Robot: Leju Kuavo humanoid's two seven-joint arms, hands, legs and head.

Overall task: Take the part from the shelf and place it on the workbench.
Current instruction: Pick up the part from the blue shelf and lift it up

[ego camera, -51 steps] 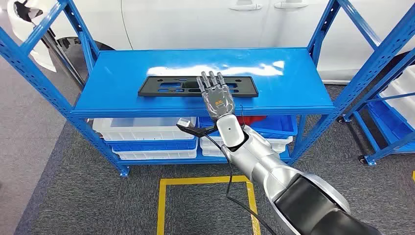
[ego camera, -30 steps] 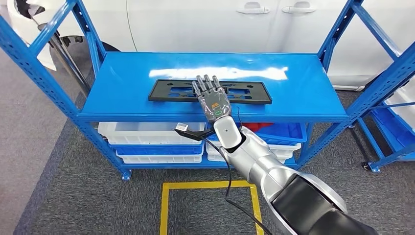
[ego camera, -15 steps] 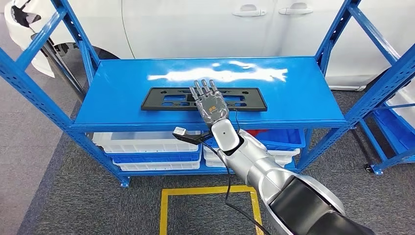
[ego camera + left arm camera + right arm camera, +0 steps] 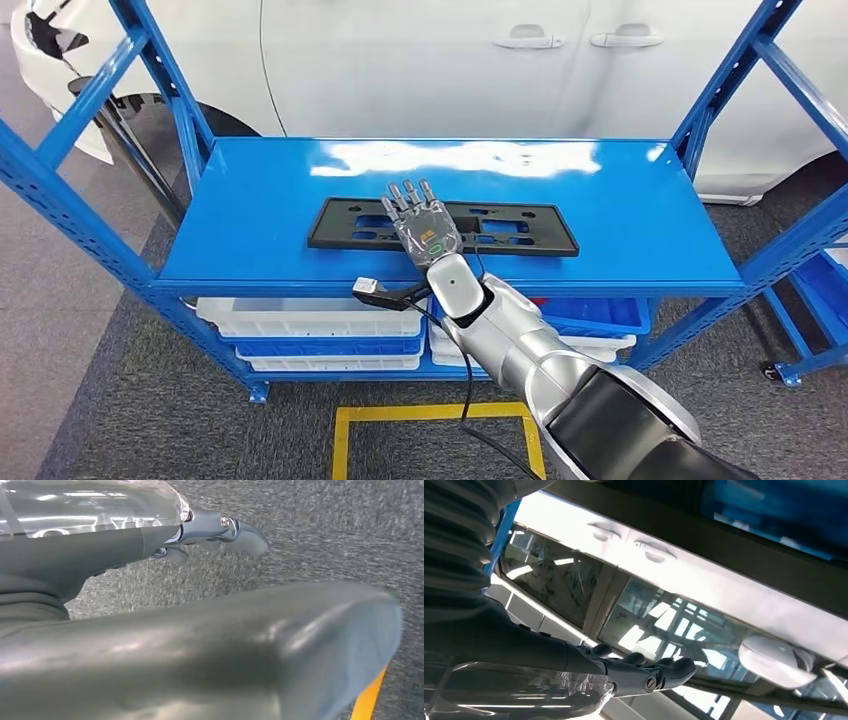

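Since a moment ago my view has swung, and my right hand (image 4: pixel 421 222) sits further left along the part. On the blue shelf (image 4: pixel 250 220) the long black plate (image 4: pixel 520 228) lies flat near the front edge. It looks thin, light, stiff plastic with cut-outs, likely to tip if taken at one end, so I judge the middle best. My right hand hovers over it, fingers straight and apart, holding nothing. My left hand (image 4: pixel 220 527) hangs over the carpet, released.

Glossy blue painted-metal shelf (image 4: pixel 250 230), matt black plastic part (image 4: pixel 530 228), rough grey carpet floor (image 4: pixel 120 400).
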